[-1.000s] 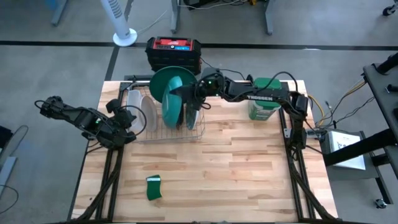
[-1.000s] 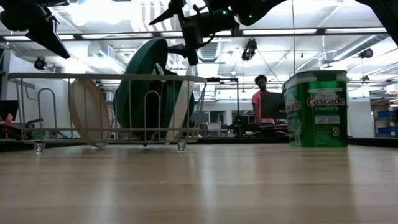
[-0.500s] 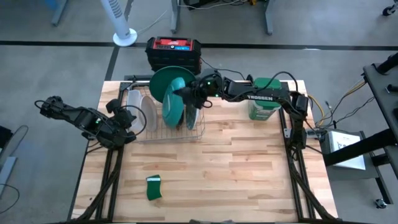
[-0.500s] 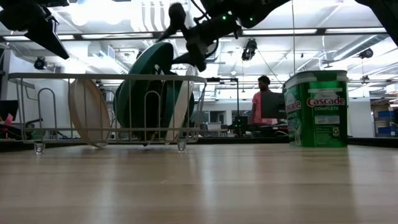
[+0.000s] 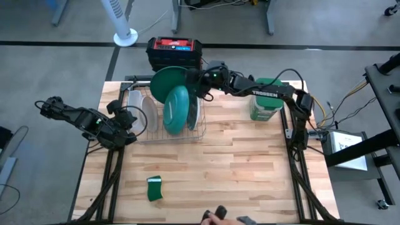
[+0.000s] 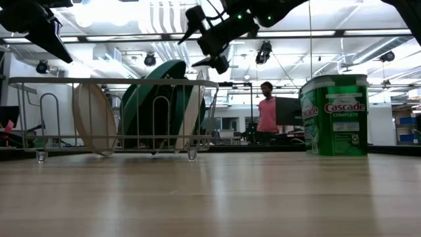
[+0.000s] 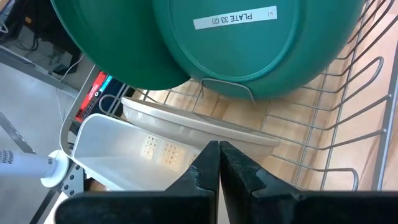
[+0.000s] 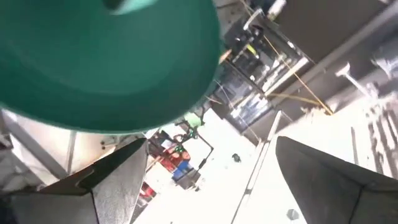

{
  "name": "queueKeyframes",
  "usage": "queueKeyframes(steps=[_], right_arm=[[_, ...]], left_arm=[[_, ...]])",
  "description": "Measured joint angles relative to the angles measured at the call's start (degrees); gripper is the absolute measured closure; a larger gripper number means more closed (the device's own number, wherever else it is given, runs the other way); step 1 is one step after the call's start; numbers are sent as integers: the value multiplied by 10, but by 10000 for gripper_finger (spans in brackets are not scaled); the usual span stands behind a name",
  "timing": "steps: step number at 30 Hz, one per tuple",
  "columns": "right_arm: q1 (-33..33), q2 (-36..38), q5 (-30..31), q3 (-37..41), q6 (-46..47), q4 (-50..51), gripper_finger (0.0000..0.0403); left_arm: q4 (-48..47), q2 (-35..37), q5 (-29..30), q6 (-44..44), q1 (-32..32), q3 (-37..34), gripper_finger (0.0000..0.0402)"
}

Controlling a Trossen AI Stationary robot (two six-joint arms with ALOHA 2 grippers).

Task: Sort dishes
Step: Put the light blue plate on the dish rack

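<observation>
at the back of the light wooden slatted table sits a wire dish rack holding the plates upright on edge. large dark green round plate leans at the rack's rear, teal round plate stands right in front of it, overlapping it from above. whitish round plate stands in the slots on the left-arm side of the teal one, and a pale plate edge shows just on the other side of the teal plate. cannot tell from these views whether that one is the patterned glassy plate. white plastic cutlery bin hangs at the rack's left end.

right gripper is up above the rack's rear corner, just beside the dark green plate's rim, jaws spread wide and holding nothing. low view shows it clear above the rack top, apart from the plates. the upper left of its wrist view is filled by the dark green plate's surface.

left gripper waits just off the rack's left end, fingers pressed together, empty, pointing into the rack at the whitish plate and the teal plate's labelled underside.

green square-lidded detergent canister stands on the table's right side, well apart from the rack. small green sponge lies near the front edge. black and red box sits on the floor behind the table. person in a pink top stands in the room behind.
</observation>
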State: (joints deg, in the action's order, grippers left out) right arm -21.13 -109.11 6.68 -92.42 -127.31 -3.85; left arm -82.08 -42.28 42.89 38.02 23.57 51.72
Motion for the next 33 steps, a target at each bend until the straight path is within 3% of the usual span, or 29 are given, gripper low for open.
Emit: queueKeyframes(steps=[4,11,15,23,33], right_arm=[[-7,11,-4,0,101,-11,60],[-6,35,-7,-1,492,30,60],[0,38,-17,-1,632,85,60],[33,45,-23,0,644,193,81],[53,27,-19,0,613,201,155]], left_arm=[[0,0,0,0,0,0,401],[0,0,0,0,0,0,401],[10,0,1,0,0,0,401],[26,0,1,0,0,0,401],[37,0,2,0,0,0,401]])
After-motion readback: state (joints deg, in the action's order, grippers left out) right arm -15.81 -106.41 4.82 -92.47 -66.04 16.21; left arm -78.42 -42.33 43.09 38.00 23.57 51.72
